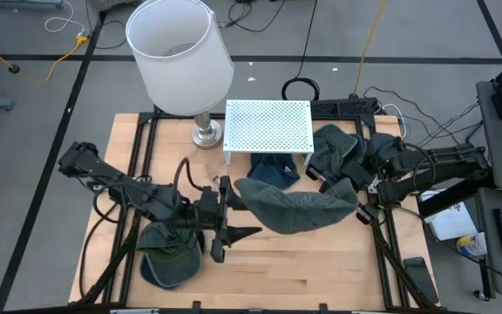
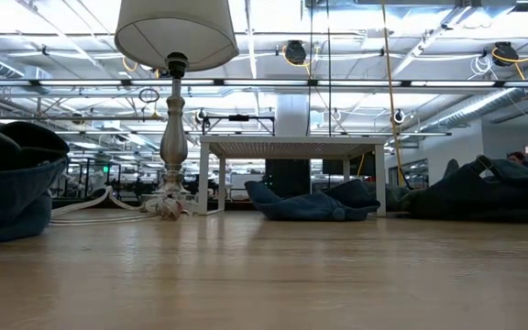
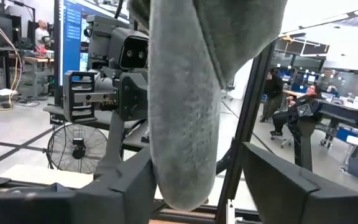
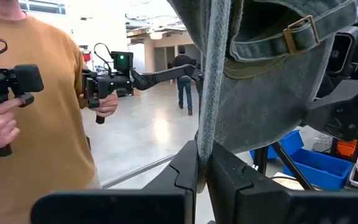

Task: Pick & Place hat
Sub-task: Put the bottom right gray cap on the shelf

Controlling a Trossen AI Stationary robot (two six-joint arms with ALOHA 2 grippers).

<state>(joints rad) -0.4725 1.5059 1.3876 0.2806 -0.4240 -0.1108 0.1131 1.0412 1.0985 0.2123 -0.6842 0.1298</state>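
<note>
Across the middle of the high view, the grey hat [image 1: 299, 212] hangs between both claws: left gripper [image 1: 230, 218] at centre-left, fingers [image 3: 126, 186] spread around the brim, probably not pinching; right gripper [image 1: 362, 202] at centre-right clamped tight on the opposite edge. Bare table [image 1: 321, 270] fills the lower centre.

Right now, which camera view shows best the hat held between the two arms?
The high view: the whole grey-green hat hangs between the left gripper and the right gripper. The left wrist view shows only its brim between open fingers. The right wrist view shows its strap and buckle, pinched. The low view does not show it.
</note>
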